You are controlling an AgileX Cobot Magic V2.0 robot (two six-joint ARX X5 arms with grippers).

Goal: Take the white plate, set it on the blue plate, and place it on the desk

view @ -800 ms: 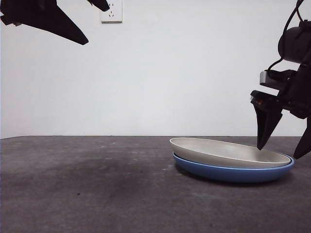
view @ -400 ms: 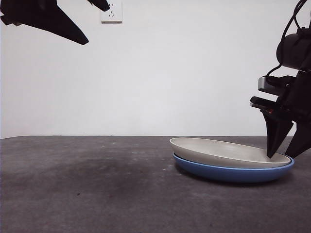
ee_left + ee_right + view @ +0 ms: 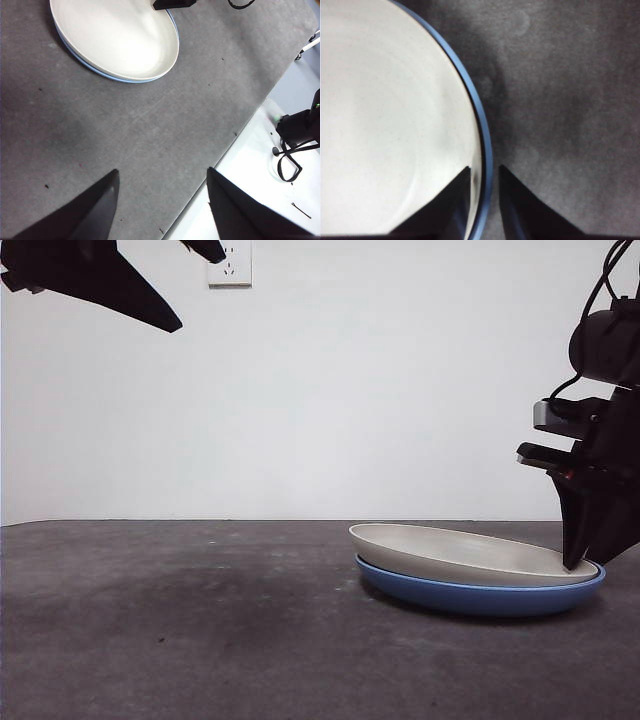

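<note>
Two shallow round plates are stacked on the mottled grey desk (image 3: 180,640): the matte white plate (image 3: 470,553) nests in the glossy blue plate (image 3: 480,598). The right gripper (image 3: 484,172) straddles both rims, jaws narrowly parted, one inside, one outside. The left gripper (image 3: 162,177) hangs spread wide, empty, well apart.

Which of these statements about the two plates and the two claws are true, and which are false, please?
1. The round cream-white plate lies inside the glossy blue plate. True.
2. The right claw straddles the stacked plates' rims. True.
3. The left claw grips the white plate. False: it hangs open above the dark grey desk, apart from both plates.
4. The white plate is lifted clear of the blue plate. False: it rests in it.
</note>
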